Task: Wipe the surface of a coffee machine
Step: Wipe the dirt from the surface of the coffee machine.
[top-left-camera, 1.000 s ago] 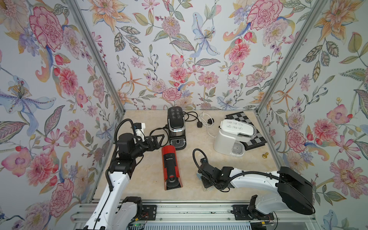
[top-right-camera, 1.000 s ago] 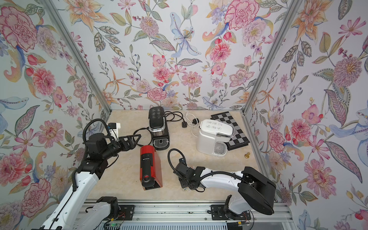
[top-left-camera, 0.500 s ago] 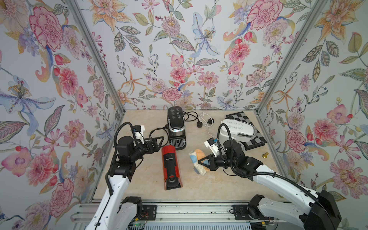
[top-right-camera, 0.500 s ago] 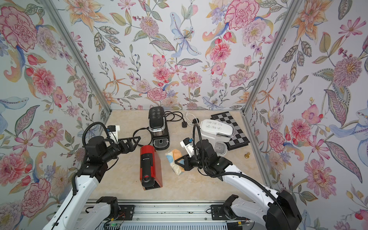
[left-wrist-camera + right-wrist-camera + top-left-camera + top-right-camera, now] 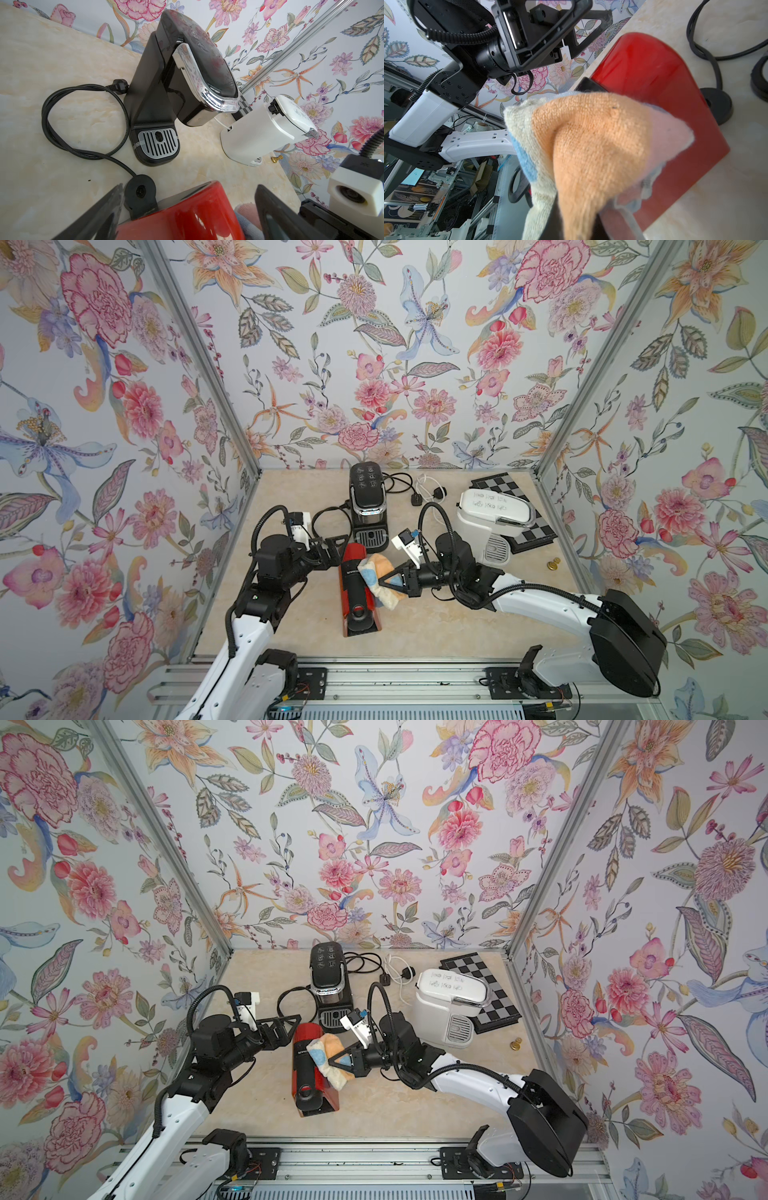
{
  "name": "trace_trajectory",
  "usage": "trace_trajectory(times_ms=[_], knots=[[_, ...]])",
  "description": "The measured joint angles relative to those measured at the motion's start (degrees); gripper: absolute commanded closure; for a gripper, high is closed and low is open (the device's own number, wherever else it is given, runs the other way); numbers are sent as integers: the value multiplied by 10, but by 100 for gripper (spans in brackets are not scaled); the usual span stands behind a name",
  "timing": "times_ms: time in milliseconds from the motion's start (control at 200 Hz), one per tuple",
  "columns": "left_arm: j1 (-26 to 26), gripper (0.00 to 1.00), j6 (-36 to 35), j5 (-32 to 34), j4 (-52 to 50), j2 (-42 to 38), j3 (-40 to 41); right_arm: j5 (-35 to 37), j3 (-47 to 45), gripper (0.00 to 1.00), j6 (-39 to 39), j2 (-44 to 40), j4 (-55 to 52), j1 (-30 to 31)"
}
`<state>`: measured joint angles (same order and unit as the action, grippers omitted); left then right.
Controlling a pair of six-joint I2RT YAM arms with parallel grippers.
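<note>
A red coffee machine (image 5: 358, 597) (image 5: 309, 1077) stands upright just left of the table's middle, its rounded end towards the back. A striped orange, blue and cream cloth (image 5: 377, 578) (image 5: 328, 1054) rests against its right side. My right gripper (image 5: 384, 580) (image 5: 334, 1061) is shut on the cloth (image 5: 591, 145), which hides the fingers in the right wrist view and covers part of the red body (image 5: 654, 72). My left gripper (image 5: 337, 551) (image 5: 293, 1031) stands open at the machine's rounded end (image 5: 187, 209), both fingers to its left (image 5: 189, 187), not touching.
Behind the red one stand a black coffee machine (image 5: 368, 502) and a white one (image 5: 490, 522), with a checkerboard (image 5: 536, 526) behind and to the right of the white one. Black and white cables (image 5: 399, 483) lie at the back, another loops at the left (image 5: 62, 124). A small brass piece (image 5: 553, 564) sits at right.
My right arm has swung from the table's front towards the left, carrying the cloth onto the red machine's side. The left gripper has stayed open by the rounded end.
</note>
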<state>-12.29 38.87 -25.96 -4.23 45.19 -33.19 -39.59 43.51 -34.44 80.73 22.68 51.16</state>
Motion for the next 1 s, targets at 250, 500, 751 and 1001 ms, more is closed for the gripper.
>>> trace_trajectory(times_ms=[250, 500, 751, 1001], knots=[[-59, 1, 24, 55, 19, -3, 13, 18, -24, 100, -29, 60, 105, 8], [-102, 1, 39, 101, 31, 2, 13, 45, -74, 100, -55, 145, 137, 2], [-107, 1, 47, 111, 40, 9, 14, 47, -85, 100, -72, 153, 161, 1], [-131, 1, 52, 119, 52, 31, 15, 66, -103, 100, -69, 20, 105, 40]])
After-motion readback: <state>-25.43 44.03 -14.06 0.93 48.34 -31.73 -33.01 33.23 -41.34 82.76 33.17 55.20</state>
